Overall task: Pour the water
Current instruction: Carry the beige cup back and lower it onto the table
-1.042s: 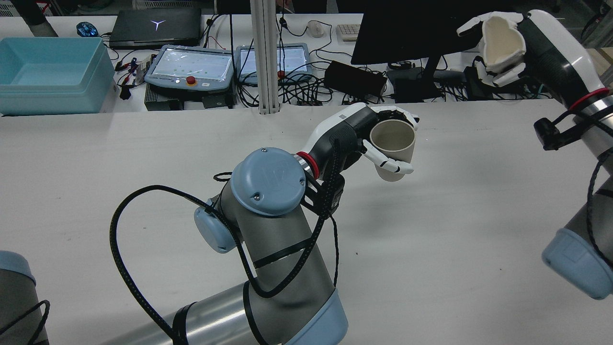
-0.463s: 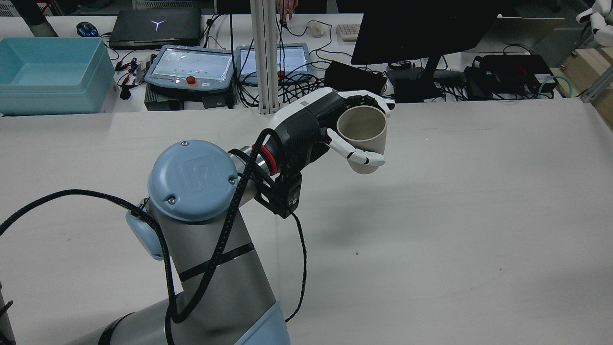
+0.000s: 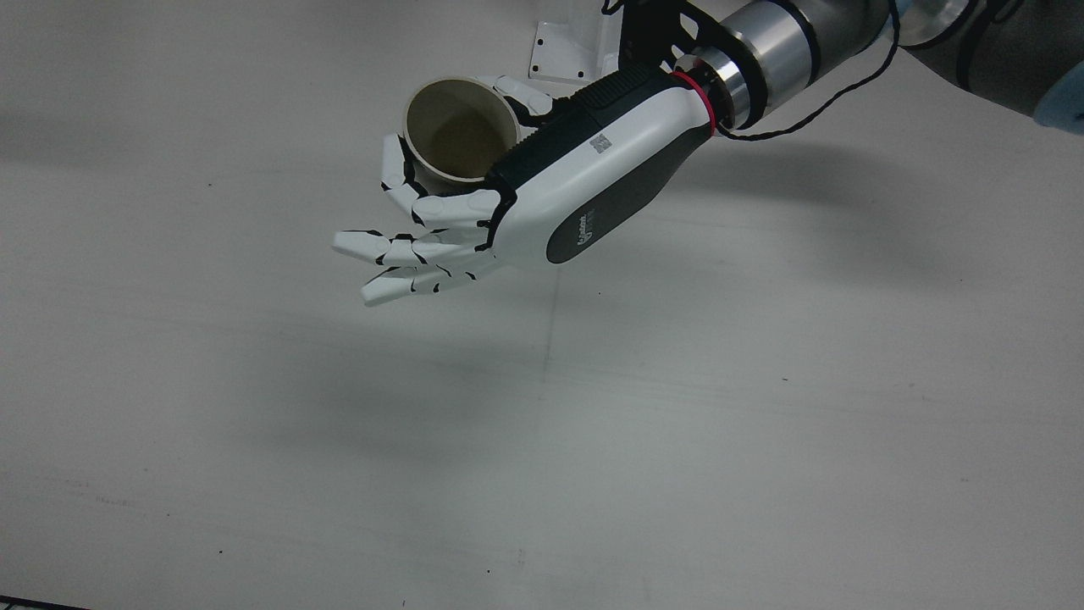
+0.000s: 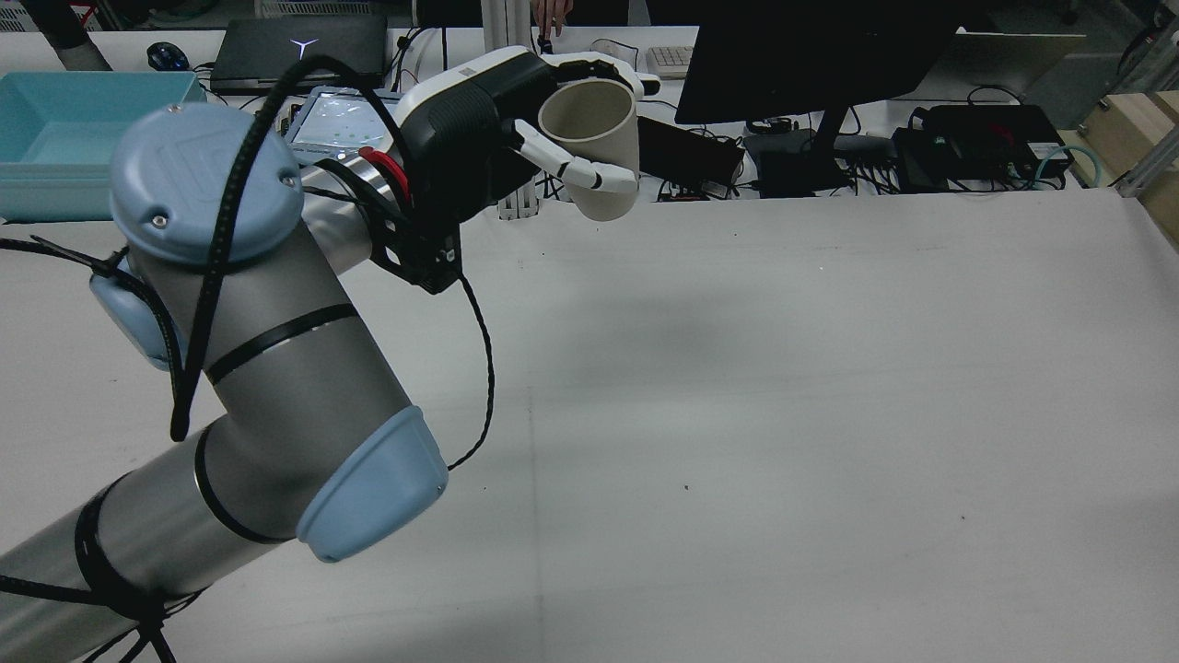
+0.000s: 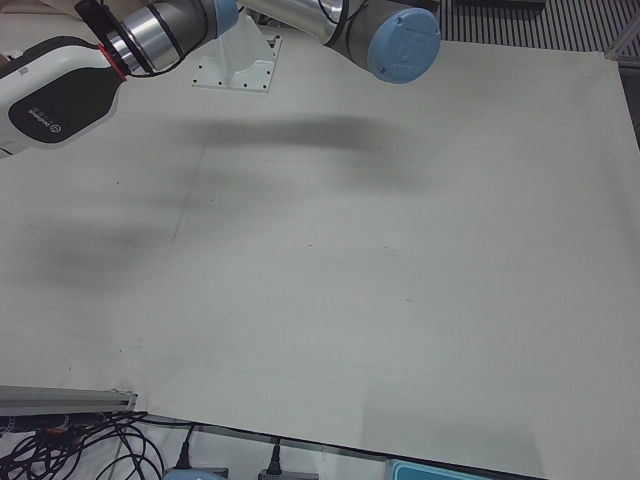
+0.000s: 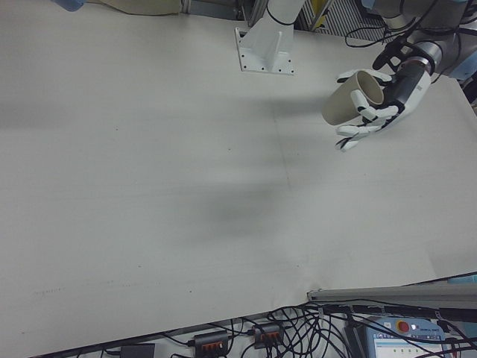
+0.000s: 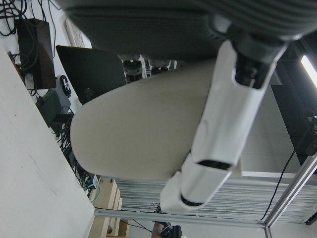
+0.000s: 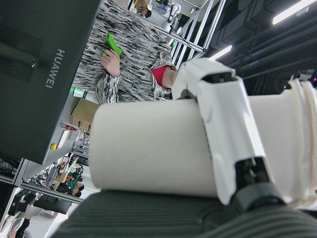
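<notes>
Left robot hand is wrapped around a beige cup, upper left of the rear view. Right robot hand also grips a cup. They're far apart, so a tilt now probably spills on the table.

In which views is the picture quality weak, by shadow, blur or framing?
Front view: sharp, with a soft shadow on the table under the left hand and cup. Left-front view: the hand is cut off at the edge. Left hand view: the cup covers the middle of the frame, background slightly soft. Right hand view: the right hand and its cup block most of the scene.
</notes>
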